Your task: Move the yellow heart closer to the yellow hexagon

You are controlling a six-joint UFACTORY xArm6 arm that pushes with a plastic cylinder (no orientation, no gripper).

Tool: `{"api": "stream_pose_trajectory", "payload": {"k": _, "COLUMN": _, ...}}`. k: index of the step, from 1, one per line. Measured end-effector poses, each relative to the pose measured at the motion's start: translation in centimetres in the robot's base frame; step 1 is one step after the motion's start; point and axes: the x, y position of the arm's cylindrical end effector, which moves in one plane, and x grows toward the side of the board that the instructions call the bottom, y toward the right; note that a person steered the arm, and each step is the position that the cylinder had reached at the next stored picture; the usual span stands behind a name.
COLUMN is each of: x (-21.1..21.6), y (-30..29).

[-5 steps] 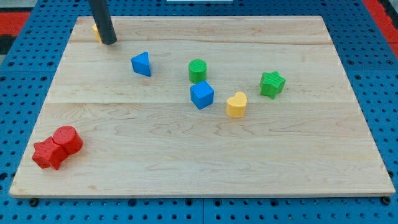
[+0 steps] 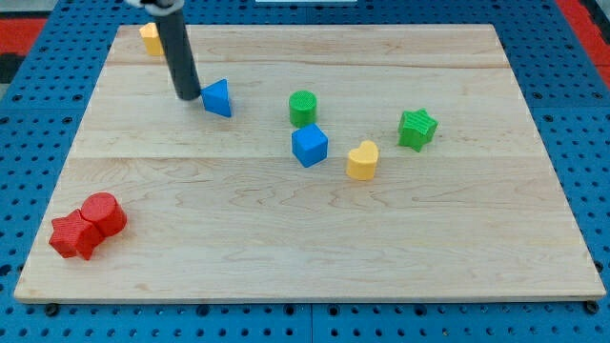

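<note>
Standing just left of the blue triangular block (image 2: 217,97), the tip (image 2: 188,96) has no claw to open or close and holds nothing. The yellow heart (image 2: 362,160) lies just right of the view's centre on the bench (image 2: 315,238), while the yellow hexagon (image 2: 150,38) sits at the top-left corner.

Single elevated camera, oblique downward view of the counter (image 2: 315,248).

The camera looks down from beyond the counter's near edge, at the view's bottom, facing toward its far edge at the view's top. The far edge appears shorter than the near edge, confirming the tilt. Range is moderate: the whole counter fits in frame, bordered by blue pegboard (image 2: 572,114). No second view is supplied, so no scene portion is shared.
</note>
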Motion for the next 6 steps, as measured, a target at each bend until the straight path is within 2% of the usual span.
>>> {"api": "stream_pose_trajectory", "payload": {"k": 1, "x": 6.0, "y": 1.0}}
{"api": "stream_pose_trajectory", "payload": {"k": 2, "x": 9.8, "y": 7.7}}
{"api": "stream_pose_trajectory", "payload": {"k": 3, "x": 12.9, "y": 17.7}}
{"api": "stream_pose_trajectory", "payload": {"k": 4, "x": 13.8, "y": 26.8}}
{"api": "stream_pose_trajectory", "payload": {"k": 5, "x": 11.4, "y": 31.1}}
{"api": "stream_pose_trajectory", "payload": {"k": 6, "x": 9.8, "y": 29.7}}
